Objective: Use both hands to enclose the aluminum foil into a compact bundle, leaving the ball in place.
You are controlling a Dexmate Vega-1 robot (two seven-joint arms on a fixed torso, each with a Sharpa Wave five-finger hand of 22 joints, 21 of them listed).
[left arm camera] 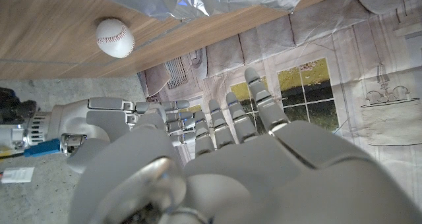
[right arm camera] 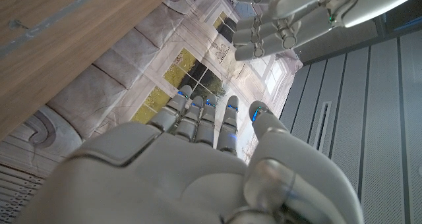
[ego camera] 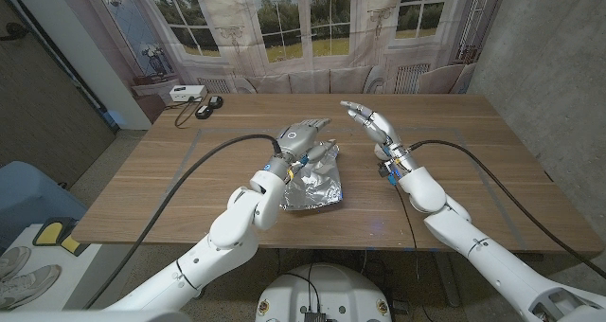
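Note:
A crumpled sheet of aluminum foil lies on the wooden table near its middle; its edge also shows in the left wrist view. My left hand hovers over the foil's far edge with fingers stretched out and apart, holding nothing. To the right of the foil my right hand is raised, fingers spread, empty. A white baseball with red stitching sits on the table beside the foil, close to my right hand. In the right wrist view my right hand faces my left hand.
A white box and small black items sit at the table's far left corner. A printed window backdrop hangs behind the table. Bare wood lies to the left and right of the foil.

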